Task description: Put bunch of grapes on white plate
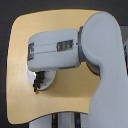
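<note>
Exterior view, looking down on the tabletop (60,97): pale wood, rounded corners, filling most of the frame from the upper left to the lower centre.

My arm (100,60) enters from the right edge of the frame, a big grey-white shoulder and upper section running from the lower right up to the upper right. The forearm (52,50) lies across the middle of the frame, pointing toward the left; boxy, light grey, with a dark band and small dark panels along its upper face.

White plate (46,82): only a sliver shows, at centre left just under the lower left corner of my forearm. I see a curved white rim against the wood. The rest of it is hidden under the forearm.

Bunch of grapes (36,81): a small dark cluster at centre left, over that visible white sliver. Dark, bumpy, hanging down past the forearm's lower edge. Whether it rests on the plate or is held above it, I cannot tell; the picture is too coarse and the arm covers the spot.

Pincer (39,76): almost wholly hidden below the forearm's end, directly above the plate. Dark shapes there merge with the grapes. I cannot tell how wide its fingers stand, nor whether they grip the grapes.

Beyond the tabletop the surround is dark, with lighter grey patches at the far right edge and the bottom centre of the frame.
</note>
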You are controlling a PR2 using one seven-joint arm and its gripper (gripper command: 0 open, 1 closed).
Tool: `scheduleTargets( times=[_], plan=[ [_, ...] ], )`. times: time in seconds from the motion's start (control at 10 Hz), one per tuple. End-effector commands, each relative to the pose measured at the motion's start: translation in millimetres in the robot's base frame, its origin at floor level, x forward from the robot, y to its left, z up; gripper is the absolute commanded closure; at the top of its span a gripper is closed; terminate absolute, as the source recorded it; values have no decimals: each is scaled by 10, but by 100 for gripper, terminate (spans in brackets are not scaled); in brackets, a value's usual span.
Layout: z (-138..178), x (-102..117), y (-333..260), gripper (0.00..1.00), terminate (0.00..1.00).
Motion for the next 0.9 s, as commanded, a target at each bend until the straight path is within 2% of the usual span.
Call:
scheduleTargets(
  times=[0.0,0.4,0.5,0.8],
  plan=[
    [-42,48,-13,100,0],
    [-32,77,-15,100,0],
    [-29,72,-14,0,0],
    [12,59,-27,0,0]
  ],
)
